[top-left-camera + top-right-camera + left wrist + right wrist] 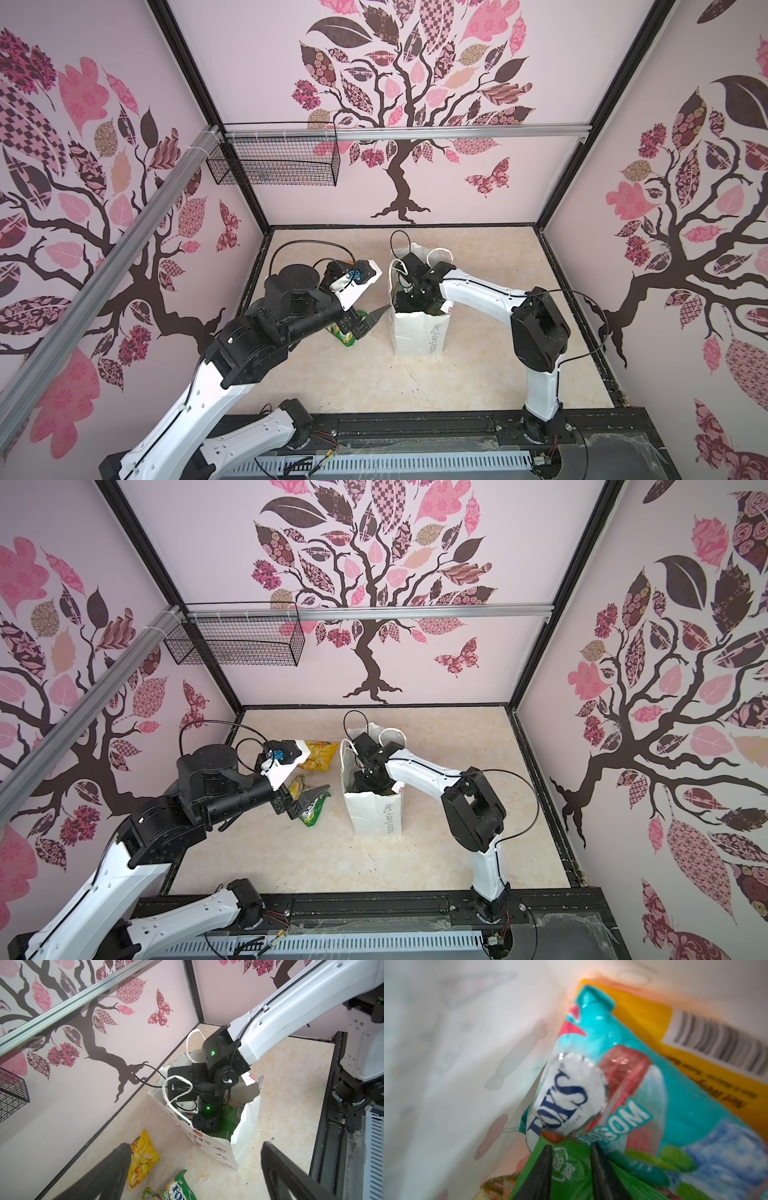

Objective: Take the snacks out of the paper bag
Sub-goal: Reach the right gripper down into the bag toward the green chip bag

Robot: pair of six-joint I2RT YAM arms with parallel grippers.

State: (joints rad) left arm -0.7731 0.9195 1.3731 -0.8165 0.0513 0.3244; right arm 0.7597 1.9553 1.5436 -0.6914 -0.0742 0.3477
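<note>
Right wrist view: the right gripper is closing on a green packet (pixel 571 1169) inside the paper bag (pixel 446 1043). The left gripper (pixel 196 1144) is spread wide.

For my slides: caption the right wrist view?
Right gripper closes on a green packet inside the paper bag, beside a teal FOX'S packet.

white paper bag (pixel 419 336), teal-red packet (pixel 623 1047), green packet (pixel 571 1169).

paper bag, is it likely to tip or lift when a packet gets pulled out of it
Probably light and tippy: the paper bag stands tall on a narrow base. Its thin walls look crumpled at the rim, so they would likely flex. The right gripper closing on the green packet inside could drag it upward.
</note>
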